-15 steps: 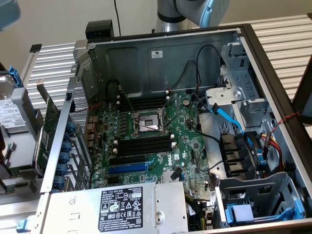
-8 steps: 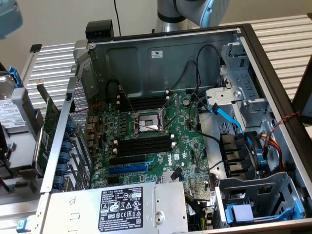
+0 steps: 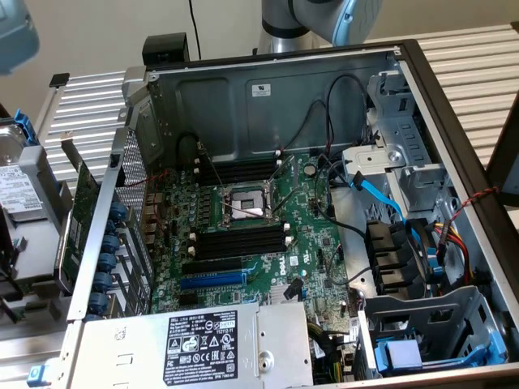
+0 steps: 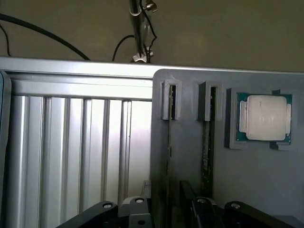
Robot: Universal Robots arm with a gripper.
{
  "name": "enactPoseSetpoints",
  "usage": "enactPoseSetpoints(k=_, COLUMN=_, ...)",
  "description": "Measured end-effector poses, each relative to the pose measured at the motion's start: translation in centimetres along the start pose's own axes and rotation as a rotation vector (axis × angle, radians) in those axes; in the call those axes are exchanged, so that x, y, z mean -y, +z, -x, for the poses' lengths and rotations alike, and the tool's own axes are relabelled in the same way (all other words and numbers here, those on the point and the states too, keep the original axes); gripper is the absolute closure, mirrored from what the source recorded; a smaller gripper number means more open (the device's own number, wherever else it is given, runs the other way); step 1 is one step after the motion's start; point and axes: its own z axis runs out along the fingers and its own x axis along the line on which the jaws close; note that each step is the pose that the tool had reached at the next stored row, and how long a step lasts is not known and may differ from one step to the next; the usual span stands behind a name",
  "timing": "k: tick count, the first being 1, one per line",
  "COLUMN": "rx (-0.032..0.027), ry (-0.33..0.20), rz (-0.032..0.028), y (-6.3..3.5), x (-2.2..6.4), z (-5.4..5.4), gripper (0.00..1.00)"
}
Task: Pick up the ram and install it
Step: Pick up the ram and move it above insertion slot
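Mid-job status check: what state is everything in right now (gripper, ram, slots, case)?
gripper: open, holding nothing, aimed at the holder.
ram: standing on edge in its holder slot, not gripped.
second stick: standing on edge in the neighbouring slot.
processor chip: lying flat in the holder's recess.
memory slots: empty.
computer case: side open.

The ram [image 4: 169,137], a thin dark-green stick seen edge-on, stands in a gray holder's [image 4: 256,180] slot.
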Motion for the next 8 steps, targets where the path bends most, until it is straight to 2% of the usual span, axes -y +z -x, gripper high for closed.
enactPoseSetpoints(k=8, rx=0.0067, ry=0.000, rz=0.0047, y=0.56, x=-0.12, z=-0.01, gripper=0.64)
